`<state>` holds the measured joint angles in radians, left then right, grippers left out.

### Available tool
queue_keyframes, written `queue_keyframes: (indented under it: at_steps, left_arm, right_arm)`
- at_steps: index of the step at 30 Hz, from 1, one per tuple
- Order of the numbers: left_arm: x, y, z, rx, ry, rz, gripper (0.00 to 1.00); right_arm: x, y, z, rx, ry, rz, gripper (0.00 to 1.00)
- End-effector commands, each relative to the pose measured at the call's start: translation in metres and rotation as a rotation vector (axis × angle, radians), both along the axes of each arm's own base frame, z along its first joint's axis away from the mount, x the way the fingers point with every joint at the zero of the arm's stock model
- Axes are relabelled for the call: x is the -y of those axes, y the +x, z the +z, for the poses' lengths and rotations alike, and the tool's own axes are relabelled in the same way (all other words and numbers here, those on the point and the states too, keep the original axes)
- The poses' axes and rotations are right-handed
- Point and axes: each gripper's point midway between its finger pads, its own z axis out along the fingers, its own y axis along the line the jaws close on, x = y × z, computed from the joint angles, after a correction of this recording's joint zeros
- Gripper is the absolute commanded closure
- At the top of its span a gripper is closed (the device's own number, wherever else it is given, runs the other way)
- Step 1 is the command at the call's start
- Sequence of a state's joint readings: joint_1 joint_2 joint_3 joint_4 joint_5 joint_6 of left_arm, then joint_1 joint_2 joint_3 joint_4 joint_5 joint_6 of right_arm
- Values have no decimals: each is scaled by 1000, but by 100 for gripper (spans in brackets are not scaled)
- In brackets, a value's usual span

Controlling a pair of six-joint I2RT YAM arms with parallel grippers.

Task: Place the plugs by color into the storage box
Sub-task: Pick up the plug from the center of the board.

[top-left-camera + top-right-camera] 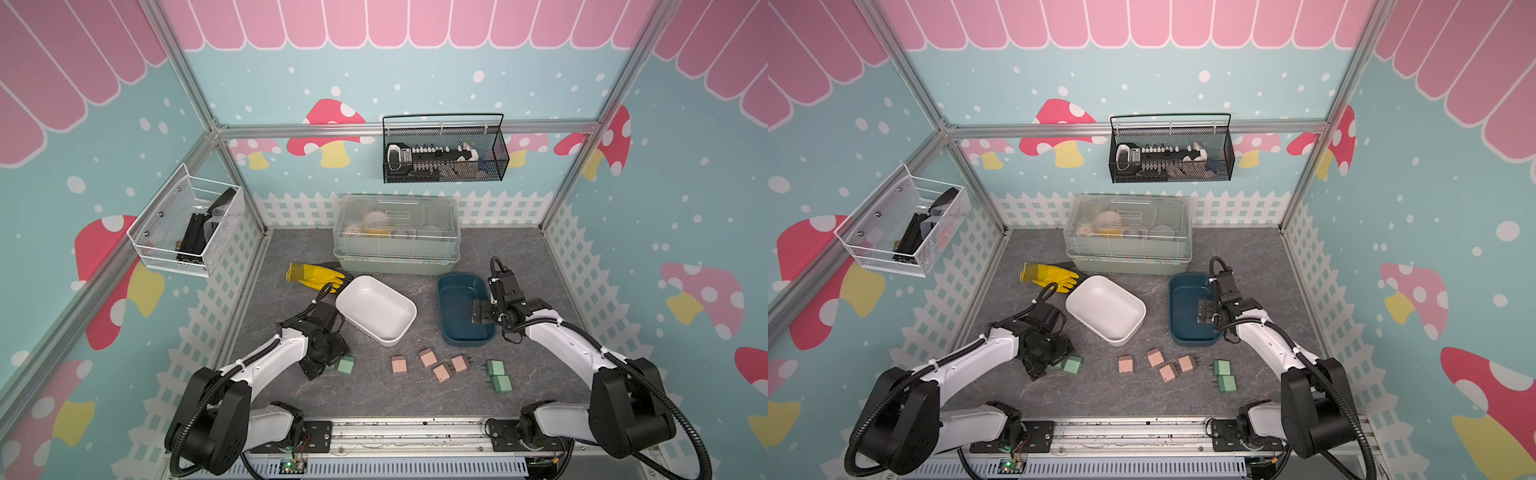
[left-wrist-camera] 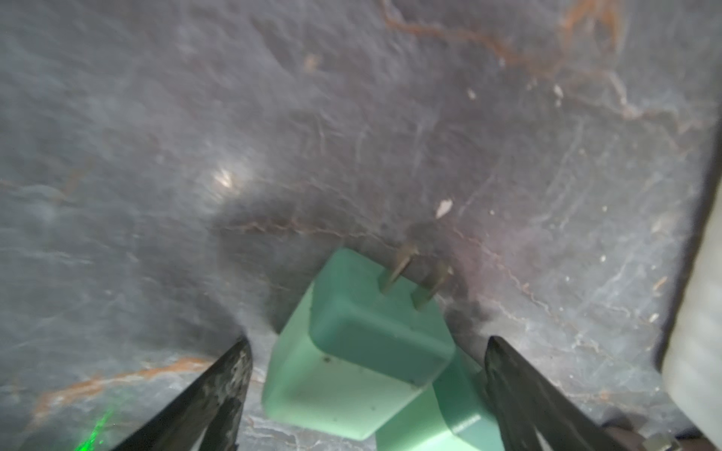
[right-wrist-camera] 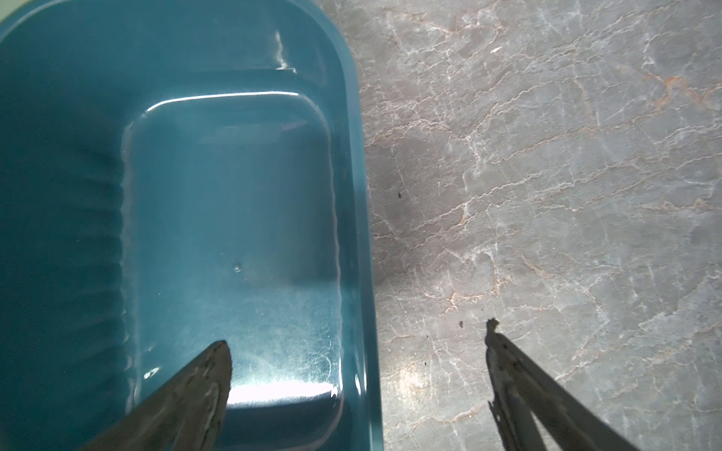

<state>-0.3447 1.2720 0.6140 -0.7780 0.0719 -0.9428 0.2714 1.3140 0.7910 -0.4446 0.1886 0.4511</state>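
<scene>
Two mint green plugs (image 2: 359,343) (image 2: 449,414) lie touching on the grey table, between the spread fingers of my left gripper (image 2: 367,343). The jaws stand open, and one finger is apart from the plugs. In both top views this gripper (image 1: 332,363) is low at the front left beside a green plug (image 1: 345,365). Several salmon pink plugs (image 1: 427,357) lie at front centre. Two more green plugs (image 1: 496,368) are right of them. The white tub (image 1: 390,338) and the teal tub (image 1: 457,286) are empty. My right gripper (image 3: 356,335) (image 1: 480,311) hangs open over the teal tub's (image 3: 234,195) right rim.
A large translucent lidded box (image 1: 397,232) stands at the back, with a yellow glove (image 1: 313,276) to its left. A black mesh basket (image 1: 444,153) hangs on the back wall and a white one (image 1: 187,224) on the left wall. A metal rail (image 1: 407,432) runs along the front edge.
</scene>
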Motion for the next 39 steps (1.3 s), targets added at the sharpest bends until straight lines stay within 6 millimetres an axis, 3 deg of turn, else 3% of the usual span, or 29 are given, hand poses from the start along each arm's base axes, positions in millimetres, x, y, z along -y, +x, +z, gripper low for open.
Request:
queue_keyframes:
  at_steps: [1, 6, 16, 23, 32, 39]
  left_arm:
    - [6, -7, -5, -34, -11, 9, 10]
    - [5, -2, 3, -18, 16, -30, 11]
    - [-32, 10, 38, -18, 263, -149, 11]
    - [-24, 18, 27, -12, 242, -215, 16]
    - [-15, 12, 16, 1, 174, -232, 17]
    - [-19, 9, 4, -43, 198, -207, 26]
  right_arm:
    - [1, -9, -1, 5, 7, -9, 1]
    - [2, -14, -3, 3, 7, -8, 1]
    - [1, -13, -5, -5, 9, -1, 1]
    - [-3, -10, -7, -16, 15, 15, 1]
    - [-2, -9, -8, -16, 5, 12, 1]
    - [-3, -10, -10, -24, 7, 21, 1]
